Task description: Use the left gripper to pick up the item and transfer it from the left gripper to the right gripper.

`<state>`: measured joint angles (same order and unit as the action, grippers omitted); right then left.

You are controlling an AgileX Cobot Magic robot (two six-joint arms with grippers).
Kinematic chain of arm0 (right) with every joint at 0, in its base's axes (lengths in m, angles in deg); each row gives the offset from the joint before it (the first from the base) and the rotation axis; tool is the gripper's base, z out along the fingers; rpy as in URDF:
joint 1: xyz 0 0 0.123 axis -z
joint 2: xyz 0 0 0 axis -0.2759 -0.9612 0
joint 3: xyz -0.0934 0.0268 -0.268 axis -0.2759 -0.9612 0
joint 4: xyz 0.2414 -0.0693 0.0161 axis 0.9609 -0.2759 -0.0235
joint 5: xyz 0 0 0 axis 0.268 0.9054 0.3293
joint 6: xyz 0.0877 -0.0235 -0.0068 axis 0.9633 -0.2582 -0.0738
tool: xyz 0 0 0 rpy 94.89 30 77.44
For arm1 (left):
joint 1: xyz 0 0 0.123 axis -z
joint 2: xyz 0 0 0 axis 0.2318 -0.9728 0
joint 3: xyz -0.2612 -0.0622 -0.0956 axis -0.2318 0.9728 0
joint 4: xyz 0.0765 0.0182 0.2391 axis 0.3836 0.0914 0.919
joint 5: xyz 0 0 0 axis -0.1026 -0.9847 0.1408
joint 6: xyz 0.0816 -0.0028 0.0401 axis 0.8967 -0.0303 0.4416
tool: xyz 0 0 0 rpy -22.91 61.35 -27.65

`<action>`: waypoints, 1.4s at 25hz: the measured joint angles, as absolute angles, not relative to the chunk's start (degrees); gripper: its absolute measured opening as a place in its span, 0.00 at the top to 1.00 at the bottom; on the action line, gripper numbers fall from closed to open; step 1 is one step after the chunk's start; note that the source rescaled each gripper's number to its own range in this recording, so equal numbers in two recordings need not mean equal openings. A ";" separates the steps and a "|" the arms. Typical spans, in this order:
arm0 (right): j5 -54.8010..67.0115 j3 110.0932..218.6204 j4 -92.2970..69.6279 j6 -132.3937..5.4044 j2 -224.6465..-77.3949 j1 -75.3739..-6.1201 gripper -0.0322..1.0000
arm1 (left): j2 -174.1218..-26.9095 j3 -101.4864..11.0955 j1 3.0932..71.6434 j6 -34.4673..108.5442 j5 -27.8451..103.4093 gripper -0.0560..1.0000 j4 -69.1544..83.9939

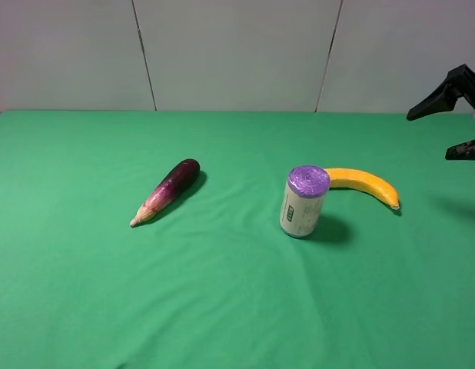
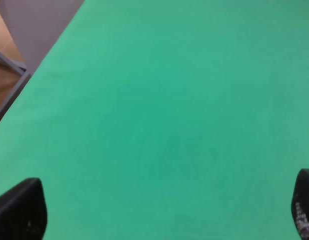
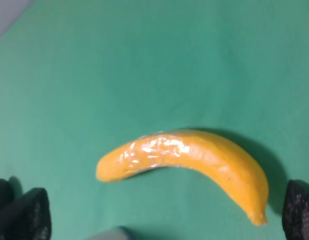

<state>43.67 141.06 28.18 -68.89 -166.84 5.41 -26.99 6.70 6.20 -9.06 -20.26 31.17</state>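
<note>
The banana [image 1: 364, 184] lies flat on the green surface [image 1: 222, 307] w/ one end tucked behind the purple-topped can [image 1: 304, 201], prob. a distractor along w/ the eggplant [image 1: 166, 191] well apart to the other side. Right gripper [image 1: 462, 115] hangs above the surface's far right edge, jaws spread wide & empty, banana directly below its cam, the gripper on the move. Left gripper [image 2: 154, 212]: jaws wide too, nothing btwn them, only bare green cloth in its view.

The banana [image 1: 363, 185] is lying flat on the green worktop [image 1: 222, 292], right of centre, its curved yellow-orange body arching away from the viewer. One tapered end is sitting just behind the purple-topped can [image 1: 305, 201], and the other is pointing toward the right edge, untouched.
</note>
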 joint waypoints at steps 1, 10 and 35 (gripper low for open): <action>43.92 141.06 27.32 -68.39 -165.77 5.41 0.00 | -26.99 6.70 6.20 -9.06 -20.26 0.02 31.17; 47.36 140.96 19.28 -62.54 -154.70 5.41 0.00 | -26.99 6.70 6.20 -9.06 -20.26 0.02 31.17; 61.99 140.88 -5.01 -48.42 -124.42 -12.36 0.00 | -26.99 6.70 6.20 -9.06 -20.26 0.02 31.17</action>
